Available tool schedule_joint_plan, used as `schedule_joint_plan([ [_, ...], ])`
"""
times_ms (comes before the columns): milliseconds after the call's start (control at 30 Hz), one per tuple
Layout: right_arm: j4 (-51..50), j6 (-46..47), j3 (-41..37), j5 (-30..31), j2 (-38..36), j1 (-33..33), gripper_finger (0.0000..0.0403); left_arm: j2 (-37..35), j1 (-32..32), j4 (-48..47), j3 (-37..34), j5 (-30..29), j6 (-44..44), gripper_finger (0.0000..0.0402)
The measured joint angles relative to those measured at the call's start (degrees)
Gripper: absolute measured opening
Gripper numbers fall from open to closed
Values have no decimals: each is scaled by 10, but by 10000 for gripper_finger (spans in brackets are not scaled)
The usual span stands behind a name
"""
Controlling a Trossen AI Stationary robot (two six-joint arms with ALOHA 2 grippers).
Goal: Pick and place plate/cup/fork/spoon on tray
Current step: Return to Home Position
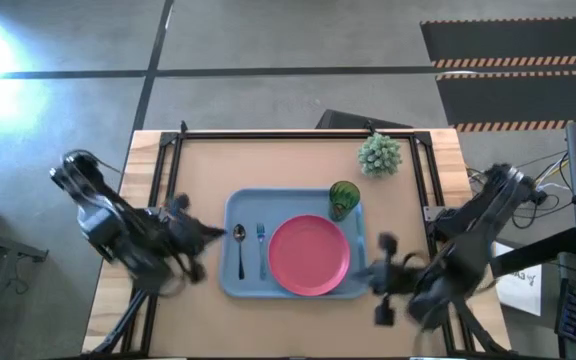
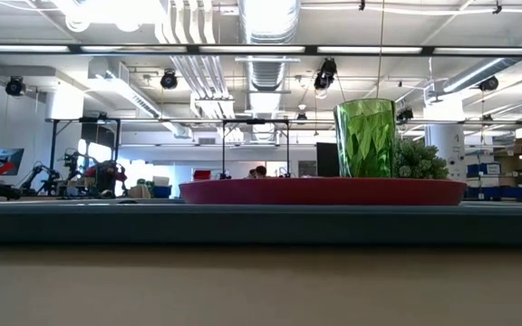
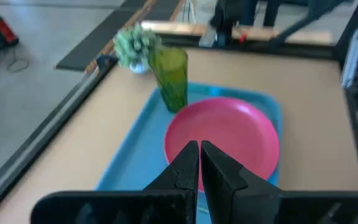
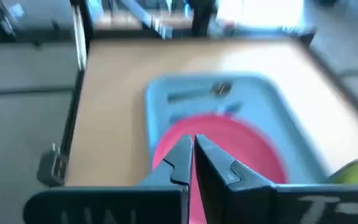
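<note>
- All four pieces lie on the tray (image 1: 230, 212). The spoon (image 1: 240, 248) and fork (image 1: 261, 248) are side by side at the end nearer the left arm, with the plate (image 1: 309, 256) beside them. The cup (image 1: 344, 198) stands upright in the far corner, just beside the plate.
- The left tool (image 3: 199, 148) hangs off the tray's left edge, fingers pinched nearly together and holding nothing.
- The right tool (image 4: 193, 142) hangs off the tray's right edge, likewise narrow and empty.
- A potted plant (image 1: 379, 153) stands apart on the tabletop (image 1: 298, 165), beyond the tray.
- Placing looks complete; the only step apparently left is for both arms to reach their rest poses.
</note>
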Motion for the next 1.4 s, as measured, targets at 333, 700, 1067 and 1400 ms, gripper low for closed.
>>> schedule_joint_plan([
  [333, 15, -156, -7, -31, -238, 0, 8, -236, -29, 52, -75, 47, 8, 0],
  [700, 89, -297, -53, -222, -429, 0, 8, -461, -30, 335, -357, 209, 9, 0],
  [1067, 162, -312, -87, -50, -492, 0, 8, -604, -29, 664, -543, 228, 28, 0],
  [1400, 107, -268, -86, -82, -479, 0, 9, -616, -29, 681, -567, 404, 49, 0],
])
